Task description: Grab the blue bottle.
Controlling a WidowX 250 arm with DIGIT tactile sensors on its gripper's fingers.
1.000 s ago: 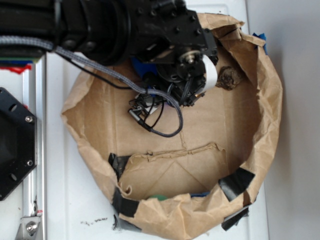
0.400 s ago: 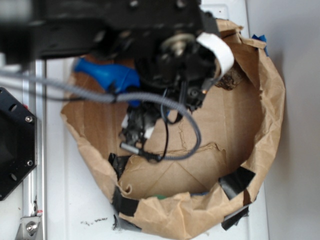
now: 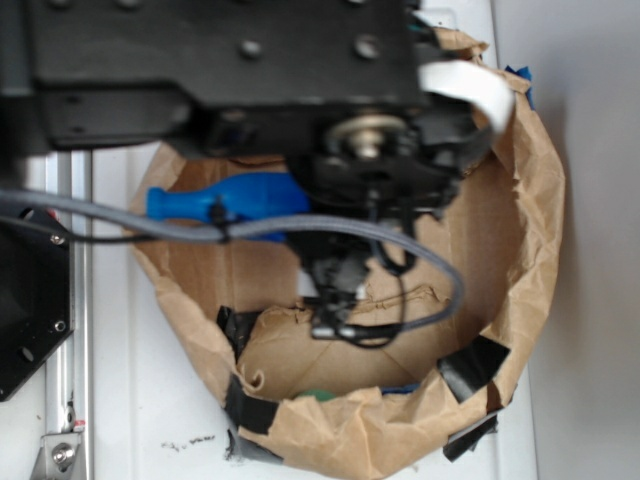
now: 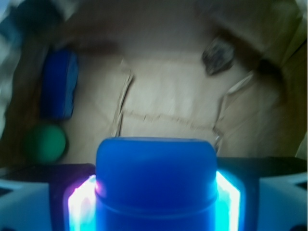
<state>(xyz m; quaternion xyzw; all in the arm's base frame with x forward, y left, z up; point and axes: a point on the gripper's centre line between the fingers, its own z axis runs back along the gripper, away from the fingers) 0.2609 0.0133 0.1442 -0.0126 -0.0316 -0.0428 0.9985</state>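
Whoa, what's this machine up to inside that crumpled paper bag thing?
A robot arm is picking up a blue bottle. Its gripper is shut on the bottle's body, and in the exterior view the bottle sticks out sideways over the rim of the brown paper bag. On the bag's floor lie a small dark rock, a green ball and another blue object, too blurred to identify.

Tool [image 4: 155, 192] clamped on blue bottle [image 3: 225, 198]; arm apparently raised, view blurred
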